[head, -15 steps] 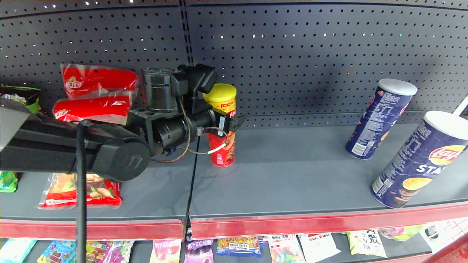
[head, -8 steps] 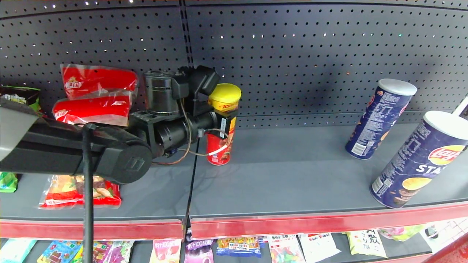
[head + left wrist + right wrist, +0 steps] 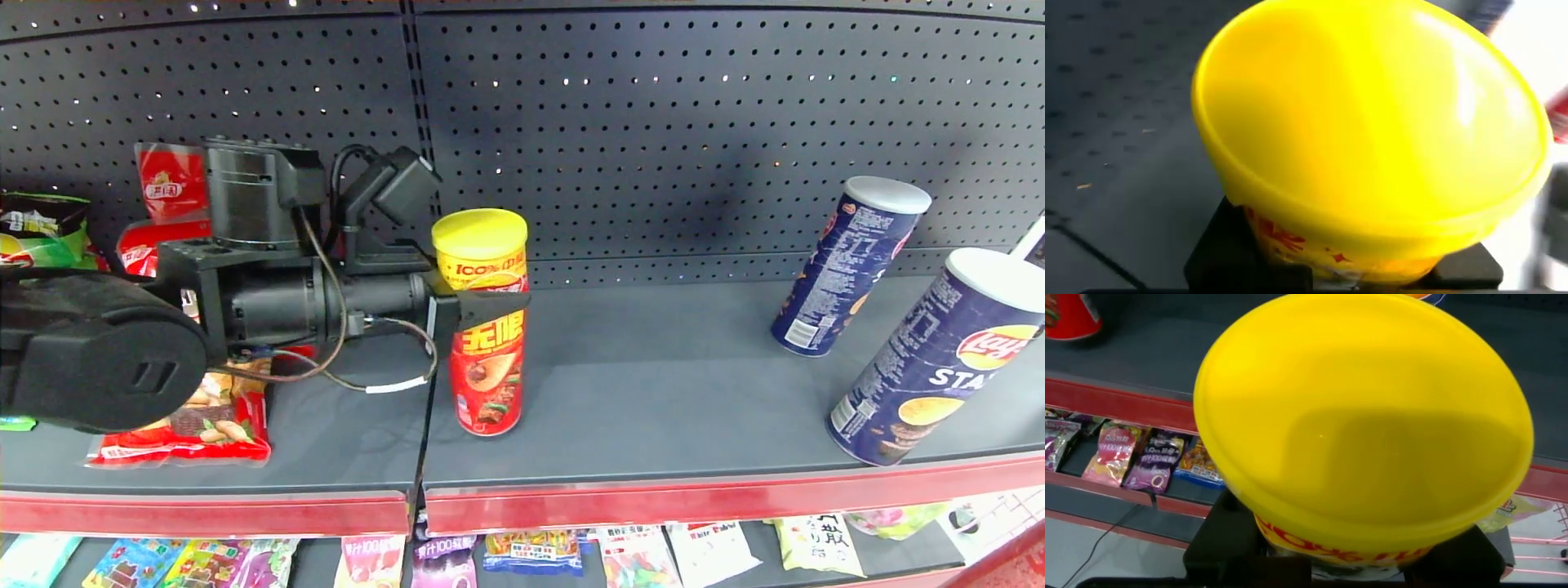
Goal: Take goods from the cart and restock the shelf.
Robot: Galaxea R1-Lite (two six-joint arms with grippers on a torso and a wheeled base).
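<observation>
Lower tier: flat snack packets [image 3: 531,551] are laid behind the red front strip [image 3: 694,494]. Right gripper [image 3: 1347,555] is clamped on a second yellow-lidded can [image 3: 1364,433], held out in front of that strip. Left gripper [image 3: 483,306] is closed around the red chip can [image 3: 488,376], which has a yellow plastic lid [image 3: 479,233] and is upright over the grey shelf [image 3: 653,384] at the panel seam; deck contact can't be confirmed. A clear peanut bag [image 3: 204,429] lies flat at the left. Two blue cylindrical cans with white lids stand at the right, one near [image 3: 939,359] and one deeper [image 3: 849,265]. Red bags [image 3: 167,184] are leaned on the perforated back panel [image 3: 694,122].
</observation>
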